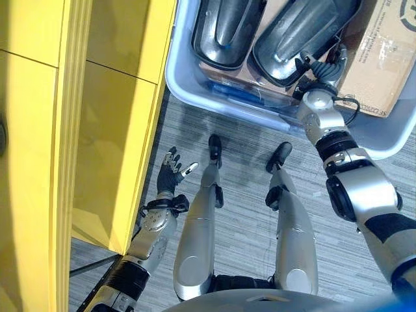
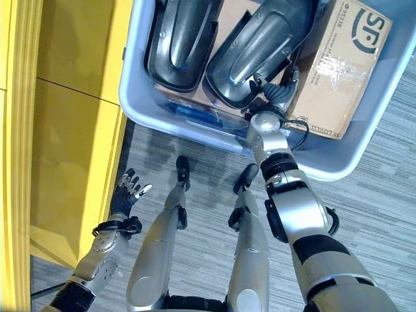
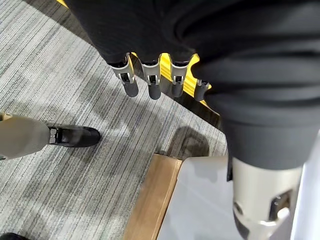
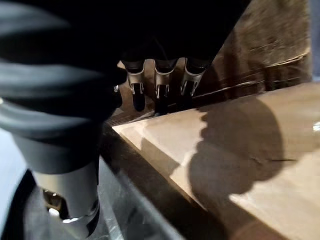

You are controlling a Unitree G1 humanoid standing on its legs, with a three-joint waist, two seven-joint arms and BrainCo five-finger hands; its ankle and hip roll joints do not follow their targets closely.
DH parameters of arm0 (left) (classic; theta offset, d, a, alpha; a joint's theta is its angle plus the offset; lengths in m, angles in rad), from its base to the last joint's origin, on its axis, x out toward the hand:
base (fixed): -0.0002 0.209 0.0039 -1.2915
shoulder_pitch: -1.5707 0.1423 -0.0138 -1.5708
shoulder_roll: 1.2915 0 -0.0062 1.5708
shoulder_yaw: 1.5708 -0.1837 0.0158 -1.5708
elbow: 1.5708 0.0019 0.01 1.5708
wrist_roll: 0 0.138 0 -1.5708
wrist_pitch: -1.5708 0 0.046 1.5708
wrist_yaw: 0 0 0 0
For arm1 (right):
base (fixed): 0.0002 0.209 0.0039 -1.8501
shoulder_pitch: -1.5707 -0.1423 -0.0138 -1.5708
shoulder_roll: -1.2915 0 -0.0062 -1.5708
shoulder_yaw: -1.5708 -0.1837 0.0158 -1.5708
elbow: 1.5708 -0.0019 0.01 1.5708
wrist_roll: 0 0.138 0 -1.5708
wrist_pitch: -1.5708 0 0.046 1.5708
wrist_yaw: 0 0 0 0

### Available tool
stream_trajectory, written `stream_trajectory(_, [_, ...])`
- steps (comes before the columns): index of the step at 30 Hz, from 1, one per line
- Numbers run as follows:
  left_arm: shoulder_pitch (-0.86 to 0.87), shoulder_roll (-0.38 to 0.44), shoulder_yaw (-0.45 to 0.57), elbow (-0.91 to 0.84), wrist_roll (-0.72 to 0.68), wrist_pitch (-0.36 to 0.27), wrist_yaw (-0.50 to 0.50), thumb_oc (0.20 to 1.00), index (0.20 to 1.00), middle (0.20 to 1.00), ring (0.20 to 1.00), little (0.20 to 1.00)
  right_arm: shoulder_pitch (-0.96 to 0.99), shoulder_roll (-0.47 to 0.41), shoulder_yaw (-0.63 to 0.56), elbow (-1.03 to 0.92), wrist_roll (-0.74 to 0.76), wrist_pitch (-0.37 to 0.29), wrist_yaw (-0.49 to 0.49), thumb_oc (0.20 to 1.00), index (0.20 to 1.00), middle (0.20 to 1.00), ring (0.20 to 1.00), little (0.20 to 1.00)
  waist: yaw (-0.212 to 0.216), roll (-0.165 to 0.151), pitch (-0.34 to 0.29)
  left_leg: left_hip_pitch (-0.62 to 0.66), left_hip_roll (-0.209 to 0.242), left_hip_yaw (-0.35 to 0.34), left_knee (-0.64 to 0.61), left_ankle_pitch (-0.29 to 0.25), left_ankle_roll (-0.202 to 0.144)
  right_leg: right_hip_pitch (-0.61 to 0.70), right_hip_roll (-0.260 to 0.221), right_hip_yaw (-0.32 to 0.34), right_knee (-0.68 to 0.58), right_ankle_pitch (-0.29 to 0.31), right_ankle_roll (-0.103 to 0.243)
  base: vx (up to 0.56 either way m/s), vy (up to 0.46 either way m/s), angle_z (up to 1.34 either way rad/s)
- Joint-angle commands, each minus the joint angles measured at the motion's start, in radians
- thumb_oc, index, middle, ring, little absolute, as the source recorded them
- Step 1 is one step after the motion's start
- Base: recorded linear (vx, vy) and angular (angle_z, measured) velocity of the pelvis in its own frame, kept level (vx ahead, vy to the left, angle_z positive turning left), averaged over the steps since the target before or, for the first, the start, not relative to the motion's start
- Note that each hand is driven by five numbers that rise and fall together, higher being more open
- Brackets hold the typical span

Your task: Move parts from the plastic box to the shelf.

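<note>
A pale blue plastic box (image 1: 195, 91) stands raised off the floor ahead of me. It holds two dark grey moulded parts, one on the left (image 1: 224, 32) and one on the right (image 1: 292, 39), beside a cardboard box (image 2: 344, 65). My right hand (image 1: 320, 67) reaches into the plastic box, between the right part and the cardboard. In the right wrist view its fingers (image 4: 160, 92) hang relaxed over brown cardboard (image 4: 240, 150) and hold nothing. My left hand (image 1: 172, 174) hovers low over the floor beside the yellow shelf (image 1: 117, 130), with its fingers (image 3: 150, 85) straight and empty.
The yellow shelf runs along the whole left side, its corner close to my left forearm. Grey striped carpet (image 1: 247, 136) lies between the shelf and the plastic box. A brown cardboard box stands under the plastic box in the left wrist view.
</note>
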Motion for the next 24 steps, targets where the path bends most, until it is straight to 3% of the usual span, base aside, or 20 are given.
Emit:
stream_trajectory(1, [0.02,0.066,-0.034,-0.047,-0.008,-0.041,-0.017,1.0,1.0,1.0,1.0,1.0,-0.033,-0.081,0.057,0.061,0.025,0.002,0.017,1.0,1.0,1.0,1.0,1.0,0.005,0.022,-0.031,0.016,0.009,-0.041,0.083,-0.125,-0.043,0.02,-0.065,0.108,0.046,-0.076,0.148,0.02,0.005,0.09])
stream_trajectory(10, [-0.002,0.069,-0.052,-0.039,-0.014,-0.05,-0.029,1.0,1.0,1.0,1.0,1.0,-0.082,-0.138,0.103,0.15,0.024,0.024,0.062,1.0,1.0,1.0,1.0,1.0,0.027,0.027,-0.031,-0.001,0.004,-0.058,0.09,-0.125,-0.042,0.02,-0.068,0.097,0.049,-0.078,0.152,0.01,-0.001,0.07])
stream_trajectory(15, [-0.012,0.075,-0.058,-0.039,-0.016,-0.056,-0.043,1.0,1.0,1.0,1.0,1.0,-0.102,-0.184,0.152,0.232,-0.025,0.07,0.109,1.0,1.0,1.0,1.0,1.0,0.05,0.035,-0.031,-0.021,-0.003,-0.078,0.097,-0.126,-0.036,0.018,-0.072,0.087,0.05,-0.078,0.156,0.0,0.006,0.02])
stream_trajectory(23, [-0.02,0.077,-0.058,-0.043,-0.009,-0.053,-0.058,1.0,1.0,1.0,1.0,1.0,-0.086,-0.2,0.166,0.284,-0.06,0.105,0.159,1.0,1.0,1.0,1.0,1.0,0.071,0.043,-0.031,-0.041,-0.012,-0.097,0.107,-0.124,-0.032,0.016,-0.077,0.076,0.055,-0.082,0.156,0.0,0.012,0.08])
stream_trajectory(24, [-0.019,0.077,-0.057,-0.042,-0.009,-0.052,-0.06,1.0,1.0,1.0,1.0,1.0,-0.084,-0.199,0.165,0.286,-0.059,0.105,0.168,0.818,0.818,0.818,0.818,0.818,0.072,0.043,-0.031,-0.043,-0.012,-0.1,0.108,-0.124,-0.031,0.015,-0.077,0.075,0.056,-0.083,0.156,-0.01,0.02,0.04])
